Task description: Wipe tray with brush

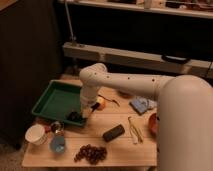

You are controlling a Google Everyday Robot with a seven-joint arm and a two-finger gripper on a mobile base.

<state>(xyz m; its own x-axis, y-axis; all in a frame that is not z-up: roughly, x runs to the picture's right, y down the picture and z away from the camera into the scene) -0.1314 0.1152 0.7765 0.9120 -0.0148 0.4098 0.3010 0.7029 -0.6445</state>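
A green tray [54, 100] lies on the left part of the wooden table [125, 147]. My gripper [83, 111] hangs from the white arm [130, 82] over the tray's near right corner. Just below it a dark object [75, 116], which looks like the brush, hangs above the tray floor at that corner. Whether the gripper holds it is not visible.
A white cup [35, 134], a blue cup [58, 144] and a small dark object stand near the table's front left. A bunch of dark grapes [91, 153], a black block [113, 133], yellow tongs [134, 129], an orange object [101, 103], a blue cloth [141, 105] and a red bowl [153, 123] lie to the right.
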